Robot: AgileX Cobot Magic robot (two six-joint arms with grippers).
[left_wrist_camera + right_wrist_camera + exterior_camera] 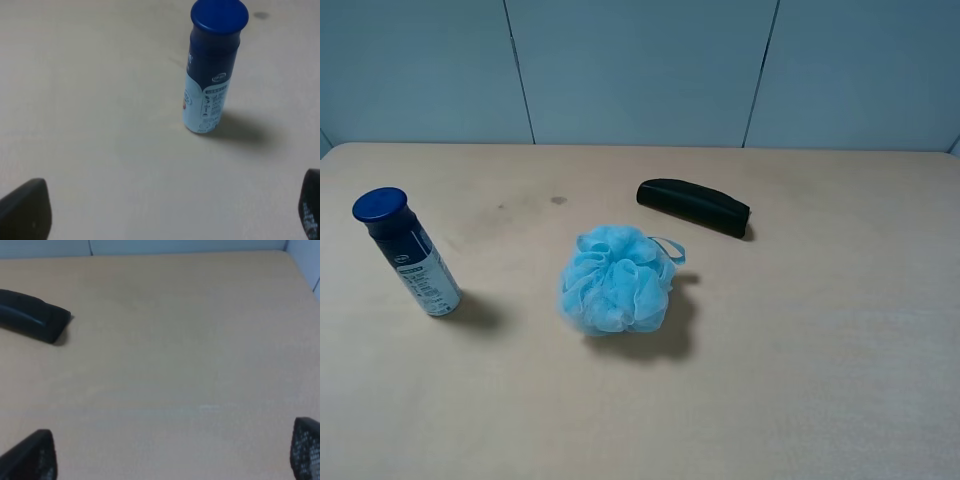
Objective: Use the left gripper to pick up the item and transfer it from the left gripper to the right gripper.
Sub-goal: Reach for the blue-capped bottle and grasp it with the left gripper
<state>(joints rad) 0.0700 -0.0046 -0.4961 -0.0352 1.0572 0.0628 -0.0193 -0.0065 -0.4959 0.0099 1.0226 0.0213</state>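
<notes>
A pale wooden bench [820, 340] fills the view; behind it stands a blue-grey panelled wall [640, 70] with dark seams.

Bottle [408, 255] stands left of puff [616, 280], case [693, 207] behind.

**Robot test bench, laboratory-type room.** A plain, pale wooden tabletop [820, 380], lightly stained, fills every view. Behind it stand flat grey-blue wall panels [640, 70] joined by thin dark seams, more like a partitioned work cell than a home or shop. Three unrelated articles lie well apart on the surface: a blue-capped bottle [408, 252], a light-blue mesh bath puff [615, 280] and a long black case [693, 206]. Dark fingertips of the left gripper [167, 212] and the right gripper [167, 452] — both spread wide — frame the wrist views.
</notes>
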